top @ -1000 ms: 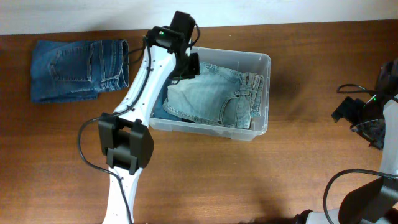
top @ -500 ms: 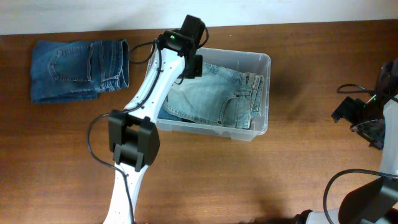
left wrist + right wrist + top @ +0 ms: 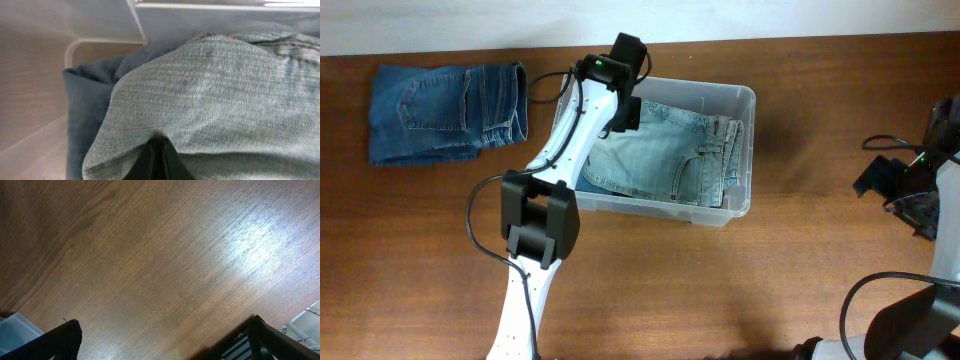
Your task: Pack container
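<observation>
Since a second ago the left arm [image 3: 565, 150] has swung its elbow rightward and carried its wrist further over the container's corner, and its fingers have drawn in. On the table [image 3: 800, 290], the container [image 3: 665, 212] sits toward the far edge. Its walls are clear, and inside it a pair of pale jeans [image 3: 665, 150] lies on top of a darker garment [image 3: 82, 115]. A folded pair of dark jeans [image 3: 440, 110] lies close by to the container's left, not yet packed. The left gripper [image 3: 159, 152] shows its jaws pressed together with the tips sunk in the pale denim; whether a fold is caught between them cannot be told. The right gripper [image 3: 165, 325] is spread wide over bare wood, holding nothing. As I judge the risks: if cloth is nipped, lifting could drag the pale jeans up over the rim and undo their fold. Pressing down so close to the wall could slide or tip the light bin, and a loose edge left high could crowd out the pair still waiting
</observation>
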`<action>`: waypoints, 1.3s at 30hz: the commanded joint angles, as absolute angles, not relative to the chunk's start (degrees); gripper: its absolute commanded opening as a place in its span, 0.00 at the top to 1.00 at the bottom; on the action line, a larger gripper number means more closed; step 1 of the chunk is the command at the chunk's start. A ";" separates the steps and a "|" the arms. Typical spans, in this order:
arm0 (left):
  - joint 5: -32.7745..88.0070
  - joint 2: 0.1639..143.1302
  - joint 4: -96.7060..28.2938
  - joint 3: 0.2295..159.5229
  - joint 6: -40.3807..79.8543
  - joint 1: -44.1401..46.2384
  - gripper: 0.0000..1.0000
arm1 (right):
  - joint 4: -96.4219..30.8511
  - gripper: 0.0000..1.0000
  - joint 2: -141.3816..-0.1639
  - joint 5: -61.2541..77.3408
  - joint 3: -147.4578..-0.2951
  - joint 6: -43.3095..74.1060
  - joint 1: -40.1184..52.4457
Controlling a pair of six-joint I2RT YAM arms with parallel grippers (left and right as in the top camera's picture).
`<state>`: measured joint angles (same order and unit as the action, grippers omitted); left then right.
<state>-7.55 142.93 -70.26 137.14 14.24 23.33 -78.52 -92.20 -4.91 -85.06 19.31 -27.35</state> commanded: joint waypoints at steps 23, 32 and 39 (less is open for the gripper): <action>7.79 135.46 -72.99 128.55 17.10 39.64 0.93 | -78.48 0.02 -92.20 -4.99 -85.01 19.81 -27.40; 7.68 135.61 -67.53 127.44 18.41 42.28 0.93 | -78.48 0.01 -92.20 -4.99 -85.01 19.81 -27.40; 7.73 138.98 -66.61 127.44 18.79 42.28 0.93 | -78.48 0.02 -92.20 -4.99 -85.01 19.81 -27.40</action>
<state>7.09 136.49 -67.18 127.98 18.00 42.00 -78.54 -92.20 -4.91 -85.06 19.33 -27.35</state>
